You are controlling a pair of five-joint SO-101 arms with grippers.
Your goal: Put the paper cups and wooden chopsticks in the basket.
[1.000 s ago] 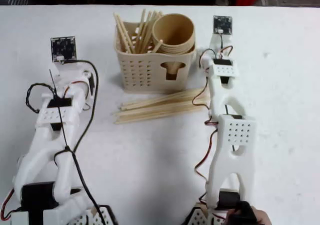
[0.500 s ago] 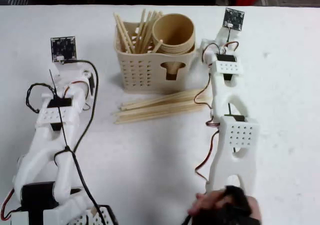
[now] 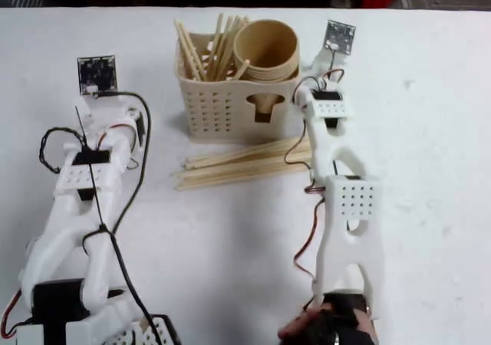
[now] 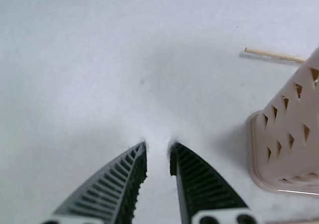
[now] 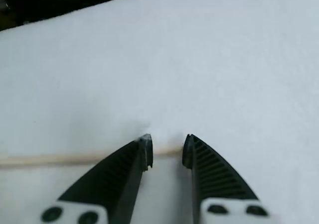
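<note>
Right fingers (image 5: 130, 168), apart, have swung back astride a loose chopstick (image 5: 60, 159) at 2 o'clock of the basket (image 3: 222, 115), so a pickup looks likely; left fingers (image 4: 127, 176) apart.

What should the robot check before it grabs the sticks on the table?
1. Right claw open: ok, its tips stand apart.
2. Stick lined up: ok, one pale wooden chopstick ends between those tips.
3. All sticks packed: not ok, a pile of pale wooden chopsticks lies on the white table in front of the cream plastic basket.
4. Tan paper cups packed: ok, stacked in the basket.
5. Left claw out of the way: ok, over bare table beside the basket.
</note>
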